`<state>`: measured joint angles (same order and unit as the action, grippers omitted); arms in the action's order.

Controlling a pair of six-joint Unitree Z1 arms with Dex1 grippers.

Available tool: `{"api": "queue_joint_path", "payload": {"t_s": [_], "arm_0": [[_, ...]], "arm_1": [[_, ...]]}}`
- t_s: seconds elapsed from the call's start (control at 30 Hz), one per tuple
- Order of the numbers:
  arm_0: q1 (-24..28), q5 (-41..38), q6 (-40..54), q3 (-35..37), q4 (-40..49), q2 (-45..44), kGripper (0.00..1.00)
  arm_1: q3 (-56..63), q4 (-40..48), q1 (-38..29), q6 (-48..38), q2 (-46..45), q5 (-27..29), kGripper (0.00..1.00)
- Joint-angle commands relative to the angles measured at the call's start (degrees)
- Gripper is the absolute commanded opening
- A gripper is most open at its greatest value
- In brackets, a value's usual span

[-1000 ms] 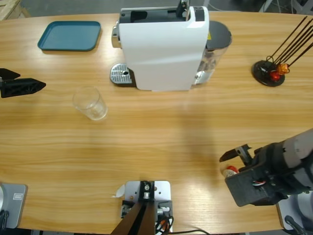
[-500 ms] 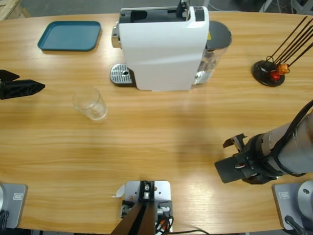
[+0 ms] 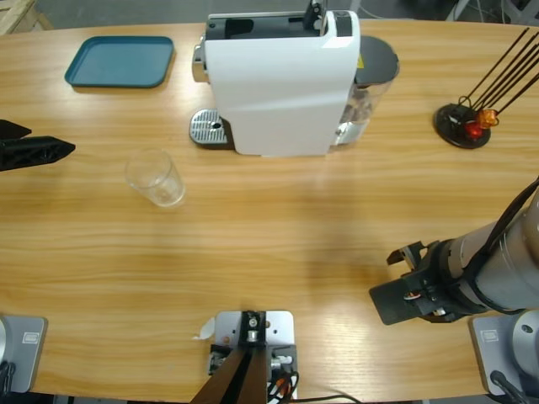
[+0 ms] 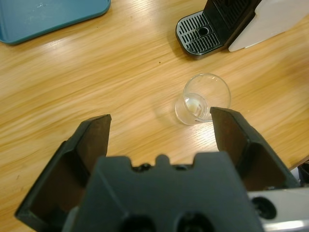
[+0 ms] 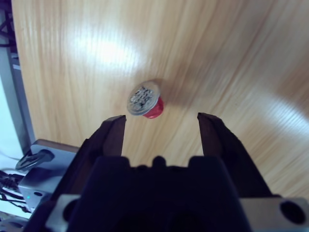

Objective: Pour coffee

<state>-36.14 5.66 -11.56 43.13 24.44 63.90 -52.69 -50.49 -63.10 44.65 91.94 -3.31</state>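
Right wrist view: right gripper (image 5: 161, 123) fingers apart, angled down over red capsule (image 5: 145, 100) on table (image 5: 231, 53)

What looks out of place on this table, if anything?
A small red coffee capsule lies tipped on its side on the bare table, before the right gripper. The clear glass stands empty, apart from the coffee machine.

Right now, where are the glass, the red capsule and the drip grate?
glass (image 4: 202, 99): left wrist view, its open rim.
red capsule (image 5: 144, 100): right wrist view, its foil top.
drip grate (image 3: 210, 128): high view, its metal top.
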Motion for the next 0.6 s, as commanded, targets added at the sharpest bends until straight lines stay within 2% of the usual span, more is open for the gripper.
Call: {"api": "queue_joint_path", "payload": {"t_s": [0.03, 0.27, 0.6], "arm_0": [[-0.42, 0.58, -0.31, -2.46, -0.52, -1.23, 0.89], [-0.42, 0.75, -0.31, -2.46, -0.45, -1.23, 0.89], [-0.42, 0.75, -0.4, -2.46, -0.47, -1.23, 0.89]], "arm_1": [[1.73, -0.8, -0.71, -1.23, -0.99, 0.04, 0.637], [2.56, 0.82, -1.64, -1.23, 1.73, -4.67, 0.637], [2.68, 2.08, -2.73, -1.21, 3.95, -4.79, 0.642]]}}
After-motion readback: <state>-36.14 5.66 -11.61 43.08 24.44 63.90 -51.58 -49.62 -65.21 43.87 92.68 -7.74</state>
